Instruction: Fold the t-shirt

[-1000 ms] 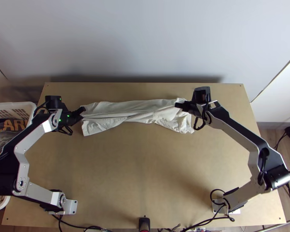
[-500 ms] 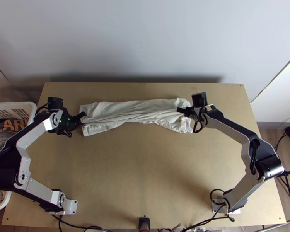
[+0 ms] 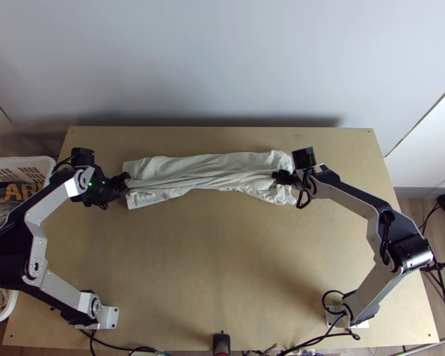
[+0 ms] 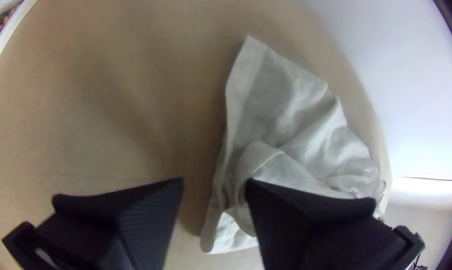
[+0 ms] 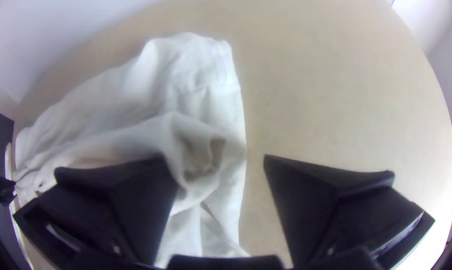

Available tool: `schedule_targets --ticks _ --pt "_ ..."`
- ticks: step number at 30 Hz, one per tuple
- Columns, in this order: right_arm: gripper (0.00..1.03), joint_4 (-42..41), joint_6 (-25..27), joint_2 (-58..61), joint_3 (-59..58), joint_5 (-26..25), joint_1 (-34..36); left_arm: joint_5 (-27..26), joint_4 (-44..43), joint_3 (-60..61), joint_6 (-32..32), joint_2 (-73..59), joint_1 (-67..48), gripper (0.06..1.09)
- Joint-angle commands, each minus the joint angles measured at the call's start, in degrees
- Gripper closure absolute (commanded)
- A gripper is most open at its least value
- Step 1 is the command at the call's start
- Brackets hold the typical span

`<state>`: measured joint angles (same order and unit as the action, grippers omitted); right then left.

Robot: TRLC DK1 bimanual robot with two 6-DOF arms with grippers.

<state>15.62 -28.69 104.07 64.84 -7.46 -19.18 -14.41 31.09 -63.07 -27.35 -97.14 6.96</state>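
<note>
The white t-shirt (image 3: pixel 204 172) lies as a long, narrow, creased strip across the far part of the table, a bunched ridge running along its middle. At its left end is my left gripper (image 3: pixel 126 181); at its right end, my right gripper (image 3: pixel 280 177). In the left wrist view my left gripper (image 4: pixel 214 185) is open, one finger over the cloth (image 4: pixel 306 125) and the other beyond its edge. My right gripper (image 5: pixel 215 162) also stands open in the right wrist view, with a raised fold of the cloth (image 5: pixel 135 130) by one finger and bare table under the other.
A white basket (image 3: pixel 47 169) holding dark clothes stands off the table's left edge. Behind the table's far edge rises a pale wall (image 3: pixel 222 59). Bare wooden table (image 3: pixel 210 255) stretches between the arms, and cables (image 3: pixel 127 349) run along the near edge.
The right gripper has shifted slightly nearer the table's front, its arm folding in a little. The left gripper has moved slightly nearer too. The ridge along the shirt has flattened and straightened somewhat.
</note>
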Motion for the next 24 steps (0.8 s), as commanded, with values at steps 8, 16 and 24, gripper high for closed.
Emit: schedule_targets --ticks 8,16,24 --pt "0.04 7.85 2.94 -15.92 -4.02 4.39 -4.46 -2.64 3.54 -0.83 -0.07 7.23 1.65 0.12" --pt "0.04 12.95 3.37 -23.3 -2.17 6.85 -4.2 -4.31 0.99 1.46 -2.35 7.93 3.76 0.12" --pt "0.04 20.68 3.2 -25.32 4.59 8.52 -4.46 -5.89 -8.94 5.32 -5.52 6.53 2.79 0.12"
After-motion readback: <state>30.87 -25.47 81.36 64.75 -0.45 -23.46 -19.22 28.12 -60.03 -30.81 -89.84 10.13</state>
